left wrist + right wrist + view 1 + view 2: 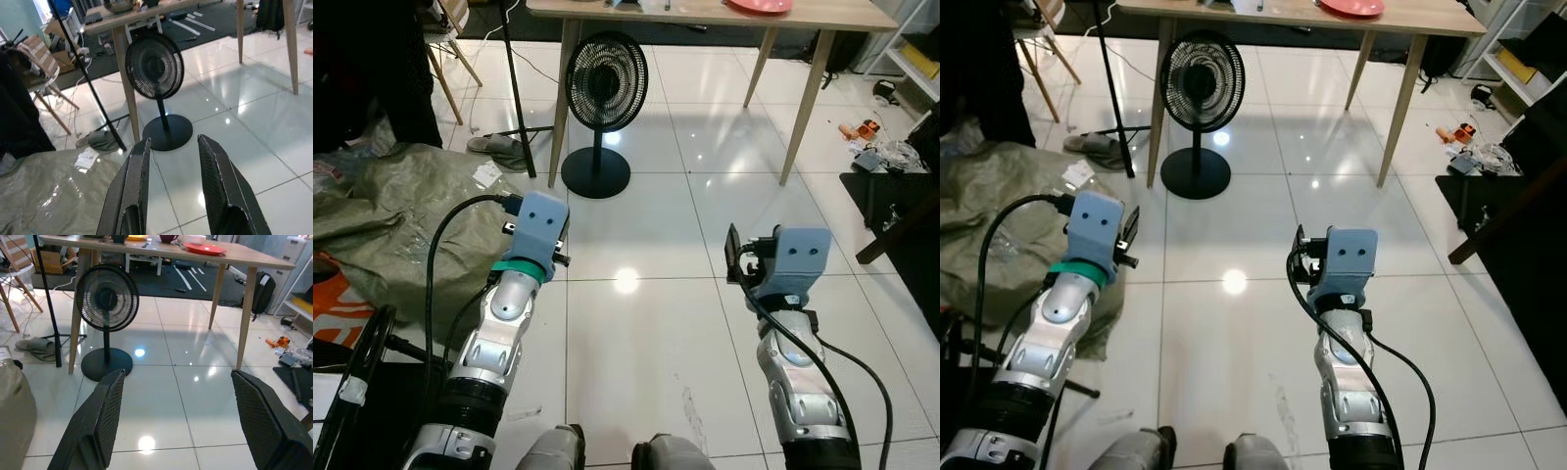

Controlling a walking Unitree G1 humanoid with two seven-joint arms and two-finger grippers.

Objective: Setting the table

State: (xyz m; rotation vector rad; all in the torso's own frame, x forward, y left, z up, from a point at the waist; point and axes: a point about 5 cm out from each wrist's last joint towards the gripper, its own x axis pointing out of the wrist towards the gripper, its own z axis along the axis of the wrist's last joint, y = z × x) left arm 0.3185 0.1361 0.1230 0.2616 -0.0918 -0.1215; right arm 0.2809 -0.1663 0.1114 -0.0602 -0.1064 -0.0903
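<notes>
Across the top of the frame stands the table (pixel 254 257) with a red plate (pixel 204 248) on it (a fan (pixel 606 83) below). Both the left gripper (pixel 173 183) and right gripper (pixel 183 418) are spread and empty, so this looks like the approach; next, walk closer.

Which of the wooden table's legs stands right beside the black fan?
The table's left front leg: the black fan stands right against it; the other legs stand apart.

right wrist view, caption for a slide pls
Open right gripper faces a black fan beside the wooden table holding a red plate.
</notes>
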